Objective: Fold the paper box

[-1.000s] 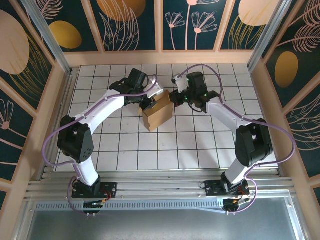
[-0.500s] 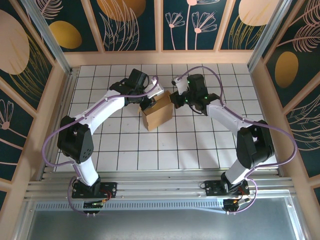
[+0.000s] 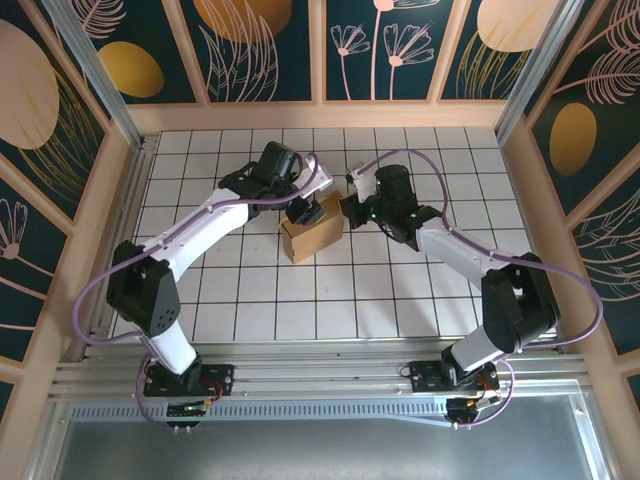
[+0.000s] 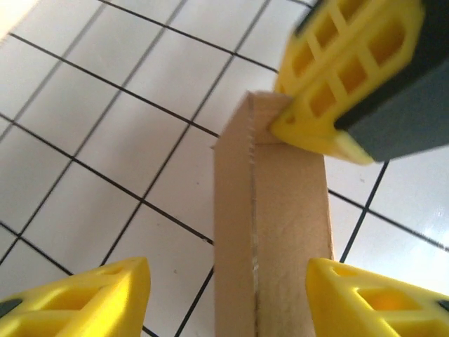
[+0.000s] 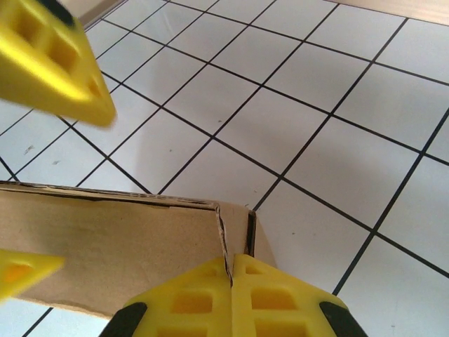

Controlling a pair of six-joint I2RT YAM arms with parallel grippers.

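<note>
Standing a little toward 12 o'clock from the middle of the tiled table (image 3: 250, 300), the paper box (image 3: 315, 238) reads to us as a low brown carton with its walls raised rather than a flat sheet. In the top view its longer side seems to run from about 8 o'clock to 2 o'clock, though the arms hide part of it. The left gripper (image 4: 228, 284) sits at the box's 11 o'clock edge and stands released. In its own camera one upright wall runs from 6 to 12 o'clock between the two yellow fingers, with bare tile on the 9 o'clock side and the other finger just beside the cardboard. The right gripper (image 5: 231, 291) comes in from the box's 2 o'clock, clenched, its joined tips pressed to that wall's far corner. Whether a sliver of cardboard is nipped between them we cannot tell. We judge that the coming move turns on this wall. It lies straight between the left fingers, lengthwise along their gap, so the left arm is the nearer one to pinch or push it while the right braces the corner.
</note>
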